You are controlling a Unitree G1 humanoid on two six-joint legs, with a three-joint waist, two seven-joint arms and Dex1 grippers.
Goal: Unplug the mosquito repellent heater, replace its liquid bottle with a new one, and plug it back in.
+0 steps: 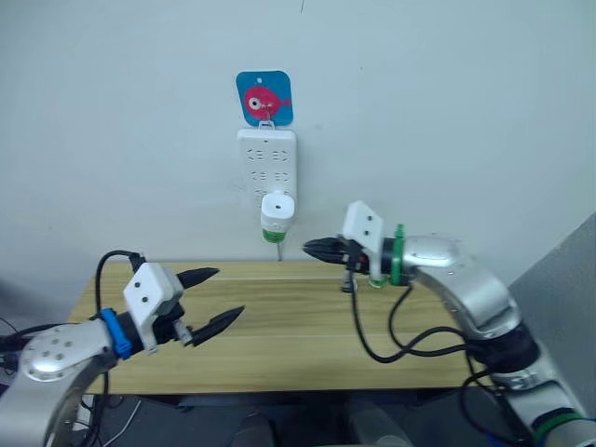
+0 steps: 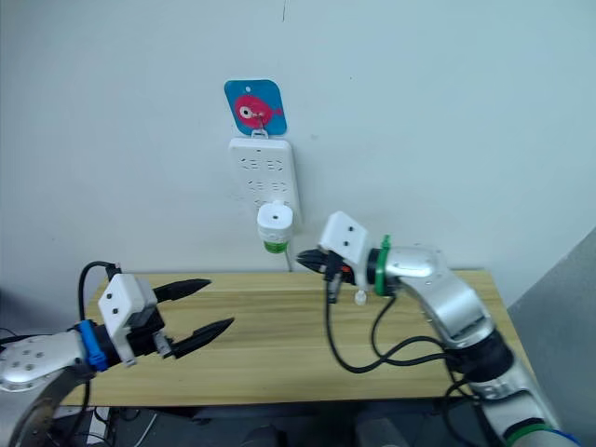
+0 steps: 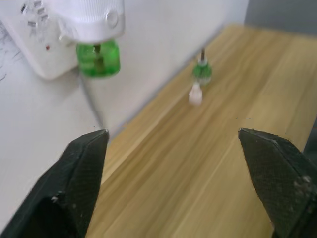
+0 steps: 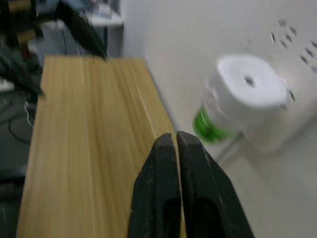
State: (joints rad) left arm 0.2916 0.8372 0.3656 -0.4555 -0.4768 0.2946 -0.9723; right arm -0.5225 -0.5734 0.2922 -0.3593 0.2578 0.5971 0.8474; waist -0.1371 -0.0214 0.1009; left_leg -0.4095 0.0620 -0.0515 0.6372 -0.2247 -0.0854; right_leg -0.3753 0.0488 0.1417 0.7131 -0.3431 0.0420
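Left gripper: well above table, fingers spread wide, empty.
Right gripper: fingers closed together, empty, near heater.
Heater: plugged into strip on wall, green bottle beneath.
Spare bottle: upright on table, by wall.

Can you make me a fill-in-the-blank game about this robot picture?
1. The mosquito repellent heater is plugged into the white ____ on the wall.
2. The bottle under the heater is colored ____.
3. The left end effector has its fingers ____.
4. The table is made of ____.

Answers: power strip; green; open; wood
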